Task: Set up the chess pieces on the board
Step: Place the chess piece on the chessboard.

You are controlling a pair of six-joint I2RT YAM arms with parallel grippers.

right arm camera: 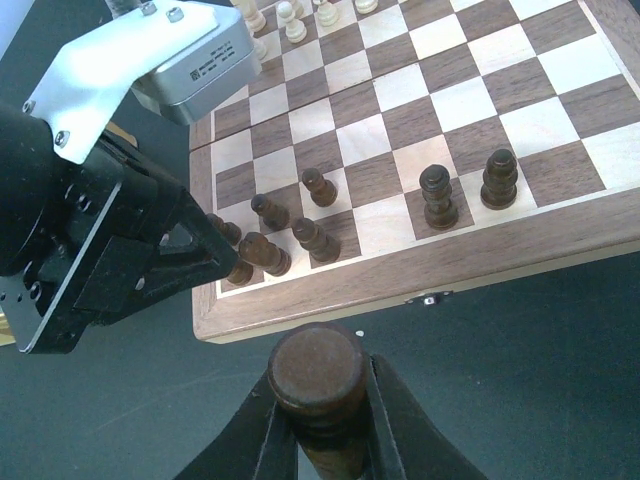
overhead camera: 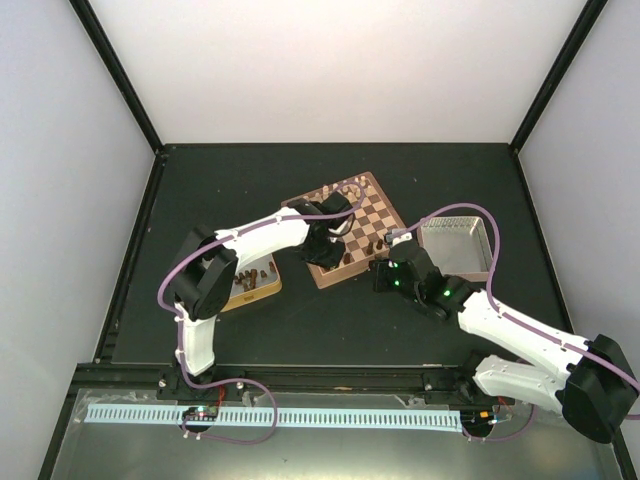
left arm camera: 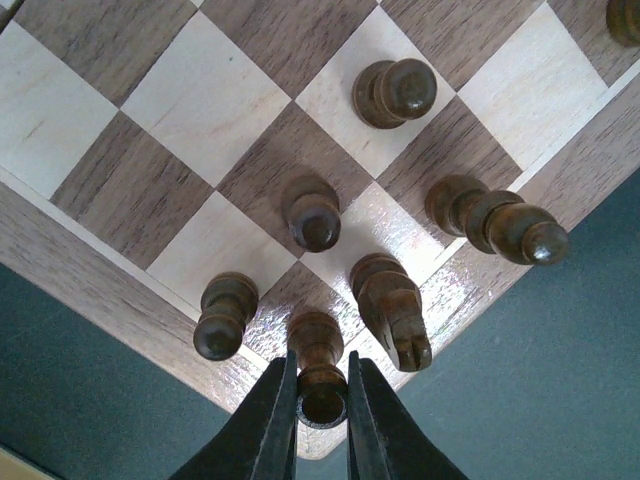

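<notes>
A: Left side first. Where's the piece?
B: Dark chessman (left arm camera: 316, 345) upright on the corner square of the board (left arm camera: 210, 90), pinched between the near-closed fingers of the left tool (left arm camera: 321, 385). Board rim runs right under the tips; bare desk (left arm camera: 560, 400) on either side behind it.
A: Room around it?
B: Tight. Knight (left arm camera: 392, 312) just right of the tips, another dark man (left arm camera: 224, 316) just left, pawn (left arm camera: 314, 212) ahead. All stand apart from the gripped one. Beyond the pawn, free squares.
A: Right side?
B: Right tool (right arm camera: 322, 400) clamped narrow on a flat-topped dark piece (right arm camera: 318, 365), over the desk, short of the board's near rim. Ahead and to its right, a dark piece (right arm camera: 437, 195) and a second dark piece (right arm camera: 499, 178) stand in the edge row, with free squares between them and the cluster at the left tool. Height above the desk: cannot tell.
A: Arms?
B: Top view: left arm (overhead camera: 260, 235) reaches rightward over a tan box (overhead camera: 250, 285), wrist tipped down at the board's corner. Right arm (overhead camera: 510, 325) lies low, stretched leftward, metal tin (overhead camera: 455, 245) just beyond its wrist.
</notes>
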